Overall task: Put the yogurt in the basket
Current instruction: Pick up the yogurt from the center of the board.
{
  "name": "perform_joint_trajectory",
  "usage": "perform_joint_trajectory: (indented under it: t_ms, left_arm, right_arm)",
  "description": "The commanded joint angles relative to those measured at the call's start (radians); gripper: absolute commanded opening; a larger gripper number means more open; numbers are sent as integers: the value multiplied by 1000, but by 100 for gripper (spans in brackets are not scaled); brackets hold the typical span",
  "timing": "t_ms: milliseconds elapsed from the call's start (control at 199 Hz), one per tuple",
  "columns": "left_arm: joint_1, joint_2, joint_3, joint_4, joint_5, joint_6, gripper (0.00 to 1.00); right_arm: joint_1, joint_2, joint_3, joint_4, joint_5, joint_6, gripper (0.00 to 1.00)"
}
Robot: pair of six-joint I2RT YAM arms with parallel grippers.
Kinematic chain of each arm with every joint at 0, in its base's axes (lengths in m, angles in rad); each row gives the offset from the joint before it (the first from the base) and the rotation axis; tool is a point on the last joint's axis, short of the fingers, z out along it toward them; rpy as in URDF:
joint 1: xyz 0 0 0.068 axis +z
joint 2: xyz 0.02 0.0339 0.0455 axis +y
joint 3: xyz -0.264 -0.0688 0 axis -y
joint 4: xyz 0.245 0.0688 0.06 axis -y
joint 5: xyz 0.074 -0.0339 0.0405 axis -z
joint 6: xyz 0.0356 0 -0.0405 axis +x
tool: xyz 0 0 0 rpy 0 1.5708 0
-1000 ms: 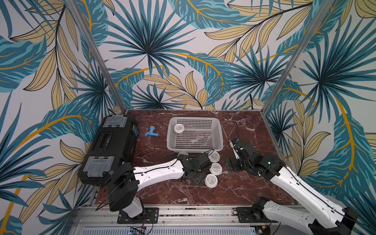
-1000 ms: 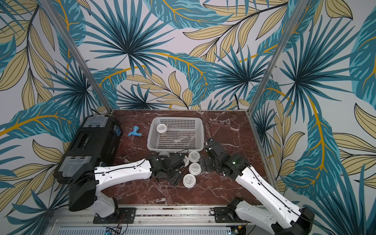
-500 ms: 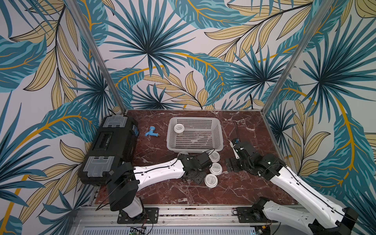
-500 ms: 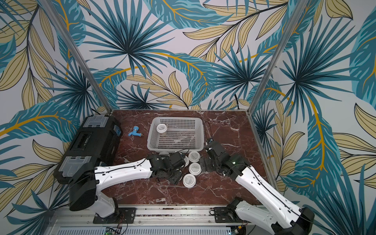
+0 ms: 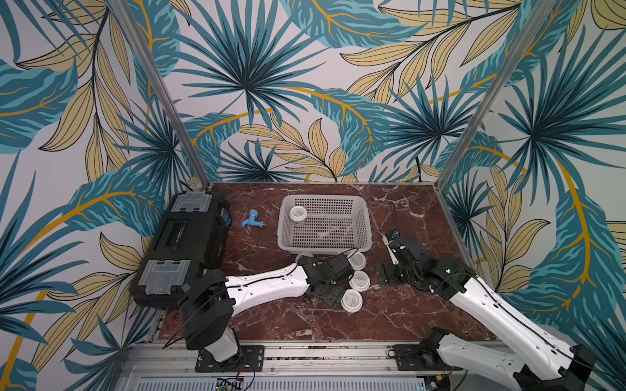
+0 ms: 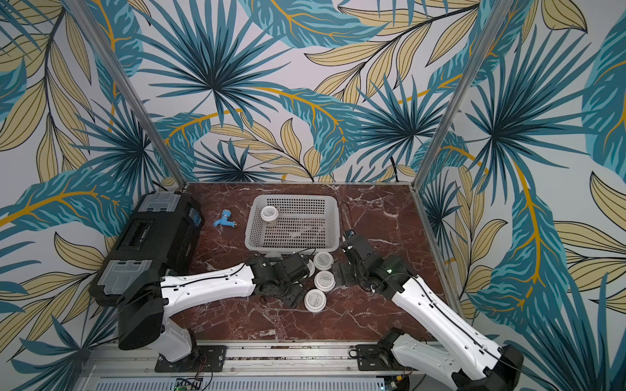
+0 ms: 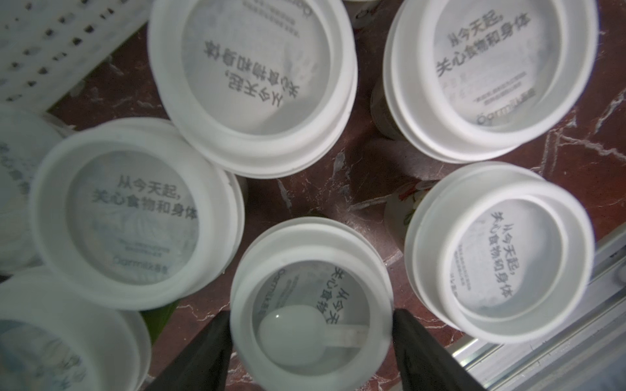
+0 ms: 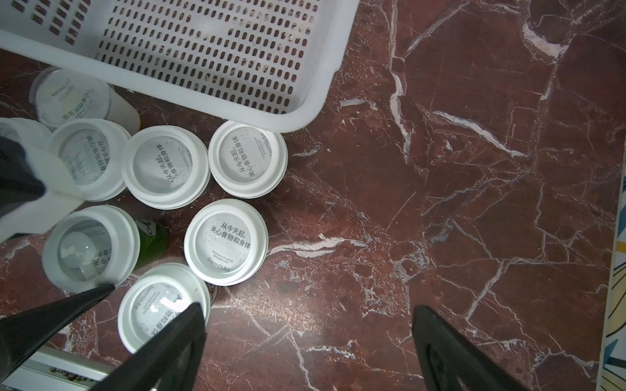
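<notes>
The pale basket (image 5: pixel 323 250) (image 6: pixel 294 197) (image 8: pixel 298 122) stands at the back middle with one yogurt cup (image 5: pixel 298 214) (image 6: pixel 269 213) in its far-left corner. Several yogurt cups crowd the marble just in front of it; three show in both top views (image 5: pixel 359 280) (image 6: pixel 324 280). My left gripper (image 7: pixel 312 315) (image 5: pixel 330 287) points down into the cluster. Its jaws stand apart, one finger at each side of a spoon-lidded cup (image 7: pixel 311 270) (image 8: pixel 89 247). My right gripper (image 8: pixel 310 309) (image 5: pixel 384 277) hangs open over bare marble, right of the cups.
A large black toolbox (image 5: pixel 189 243) fills the left side. A small blue fitting (image 5: pixel 252 221) lies between it and the basket. Neighbouring lids (image 7: pixel 250 84) (image 7: pixel 498 250) press close around the left fingers. A metal rail (image 5: pixel 305 352) runs along the front edge.
</notes>
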Motion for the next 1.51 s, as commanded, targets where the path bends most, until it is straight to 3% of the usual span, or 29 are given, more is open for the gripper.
perform_joint_trajectory:
  t_ms: [0, 398, 835, 1308, 1505]
  left_arm:
    - [-4, 10, 41, -6, -4, -1, 76]
    - [-4, 10, 44, -20, -6, -1, 69]
    - [-4, -92, 118, -150, -6, -5, 69]
    - [10, -75, 339, -319, -103, 58, 69]
    - [61, -40, 451, -346, -114, 118, 69]
  right_arm:
    - [1, -7, 0, -21, -2, -8, 100]
    - [1, -8, -2, -21, -2, -8, 100]
    - [2, -10, -3, -21, -7, -8, 99]
    - [2, -24, -5, -21, -11, -8, 99]
    - [1, -15, -5, -21, -13, -11, 99]
